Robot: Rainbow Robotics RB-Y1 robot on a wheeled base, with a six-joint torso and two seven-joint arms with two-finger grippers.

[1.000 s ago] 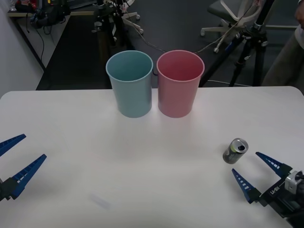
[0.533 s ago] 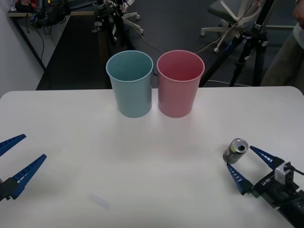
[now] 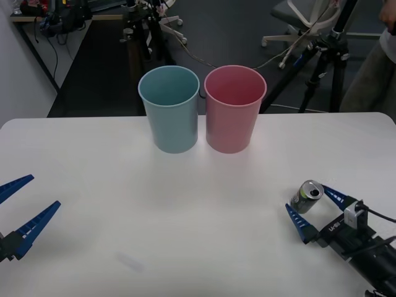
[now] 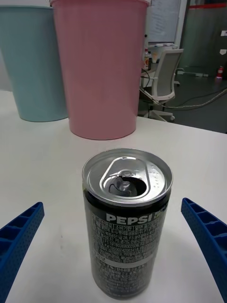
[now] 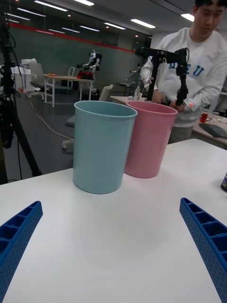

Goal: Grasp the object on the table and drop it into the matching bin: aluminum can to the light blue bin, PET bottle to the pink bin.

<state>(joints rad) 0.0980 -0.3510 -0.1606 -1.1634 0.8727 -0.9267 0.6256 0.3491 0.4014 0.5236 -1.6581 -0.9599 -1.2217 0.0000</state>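
Standing upright on the table (image 3: 185,204), the aluminum can (image 3: 306,196) sits between the right hand's (image 3: 314,210) spread, released fingers.

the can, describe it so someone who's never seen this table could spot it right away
On the white table, look toward the robot's right near corner, away from the two tall bins. The aluminum can stands upright between the open fingers of the right end effector: small, dark, silver-topped, Pepsi-labelled, far shorter than the bins.

Dk grey-green can (image 3: 305,197) w/ silver top, lt blue bin (image 3: 169,110), pink bin (image 3: 234,110), white table (image 3: 124,204)
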